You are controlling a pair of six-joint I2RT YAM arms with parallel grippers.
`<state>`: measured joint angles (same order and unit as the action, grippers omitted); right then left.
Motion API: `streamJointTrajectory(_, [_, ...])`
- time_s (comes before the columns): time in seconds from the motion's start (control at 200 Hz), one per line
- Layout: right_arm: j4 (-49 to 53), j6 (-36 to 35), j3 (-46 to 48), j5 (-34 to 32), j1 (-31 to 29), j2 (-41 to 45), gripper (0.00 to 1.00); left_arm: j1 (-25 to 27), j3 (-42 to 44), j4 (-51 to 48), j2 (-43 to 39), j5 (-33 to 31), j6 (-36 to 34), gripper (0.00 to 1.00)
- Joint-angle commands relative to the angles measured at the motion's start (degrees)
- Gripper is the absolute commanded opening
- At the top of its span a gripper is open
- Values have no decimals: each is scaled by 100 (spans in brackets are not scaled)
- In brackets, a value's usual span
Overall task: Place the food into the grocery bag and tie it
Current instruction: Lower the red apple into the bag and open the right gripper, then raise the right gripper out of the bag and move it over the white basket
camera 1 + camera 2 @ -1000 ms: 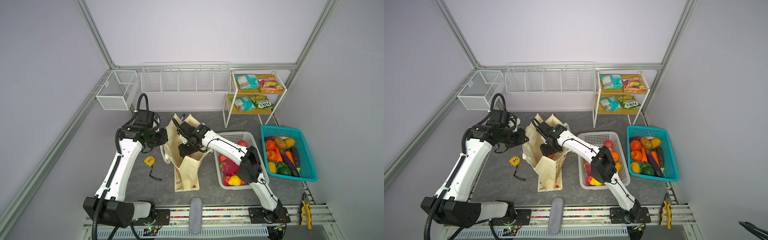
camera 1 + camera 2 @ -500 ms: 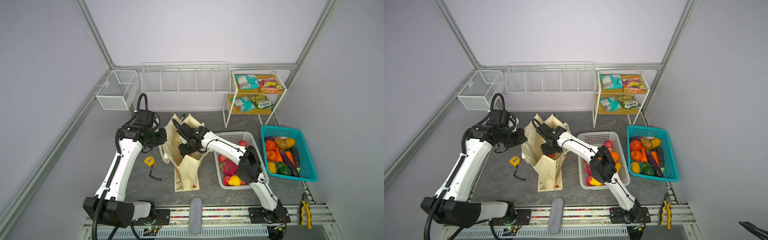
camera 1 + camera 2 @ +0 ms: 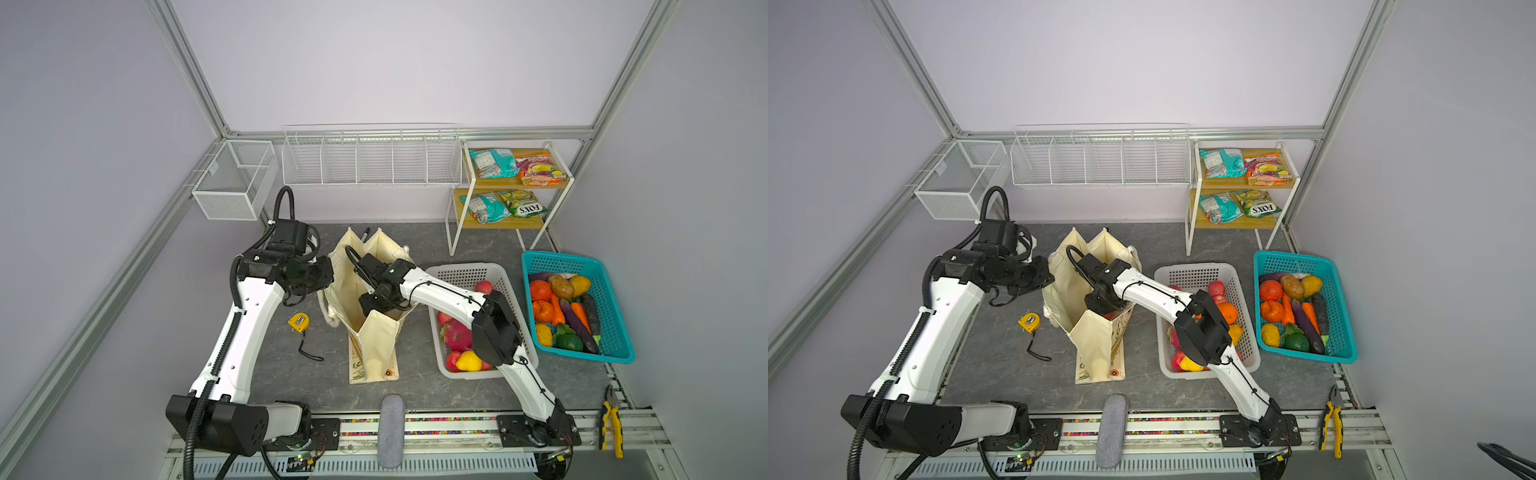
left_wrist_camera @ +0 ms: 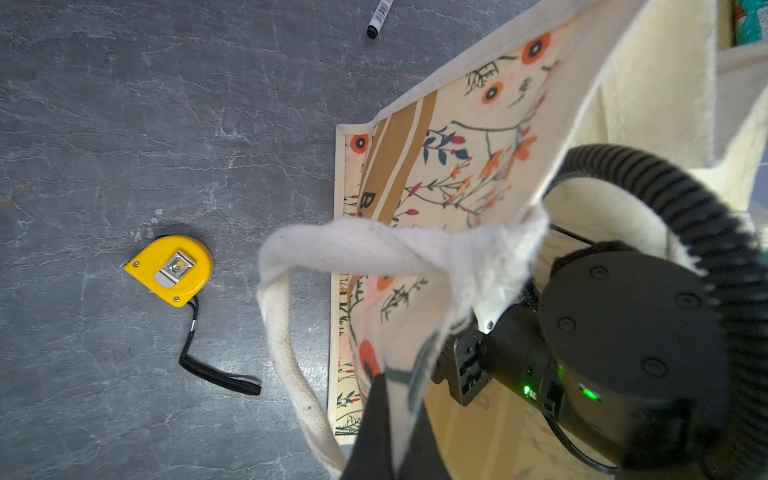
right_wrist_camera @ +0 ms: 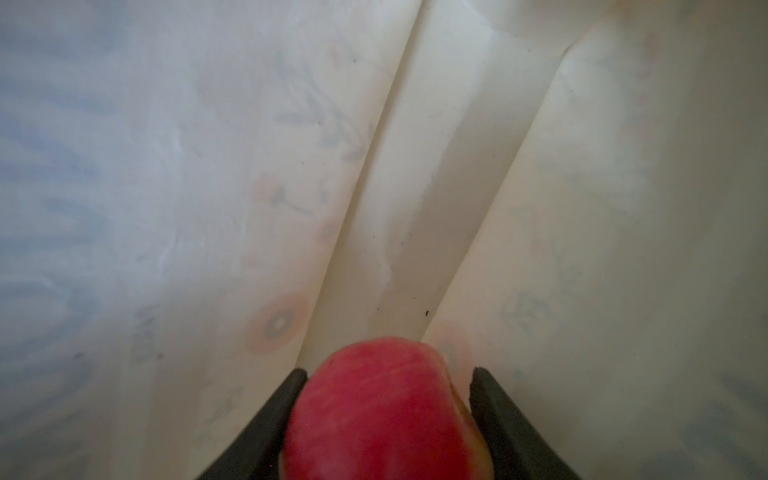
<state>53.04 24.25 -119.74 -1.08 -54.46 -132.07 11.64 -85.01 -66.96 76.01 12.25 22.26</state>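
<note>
Cream grocery bag (image 3: pixel 374 345), one; snack packets (image 3: pixel 492 163), four

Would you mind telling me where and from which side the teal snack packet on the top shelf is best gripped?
Probably pinch the teal snack packet by its front edge, coming from above and in front: it lies flat on the open top shelf, and the orange-red packet crowds one side.

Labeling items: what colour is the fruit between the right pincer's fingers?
The fruit is red; clearest in right wrist view.
</note>
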Motion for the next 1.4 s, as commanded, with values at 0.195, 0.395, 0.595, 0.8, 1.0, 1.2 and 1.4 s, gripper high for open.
streamJointTrajectory(0.195, [22, 102, -97, -361, 31, 216, 90, -21, -42, 16, -209, 69, 94, 0])
streamJointTrajectory(0.395, [443, 97, -841, -461, 23, 465, 88, -21, 21, 68, -279, 80, 146, 0])
streamJointTrajectory(0.595, [1157, 93, -2200, -610, -4, 631, 88, -21, 98, 127, -390, 88, 187, 0])
streamJointTrajectory(0.8, [987, 236, -2320, -1143, -4, 1487, 88, -21, 336, 344, -486, 202, 285, 0])
streamJointTrajectory(1.0, [998, 431, -2057, -2129, 2, 2481, 88, -14, 411, 508, -544, 302, 312, 0])
streamJointTrajectory(1.2, [1471, 992, -677, -3074, 75, 3697, 88, -13, 362, 545, -578, 245, 65, 0])
streamJointTrajectory(1.4, [1542, 2147, 1410, -2739, 585, 5008, 89, -13, 472, 745, -544, 305, 164, 0])
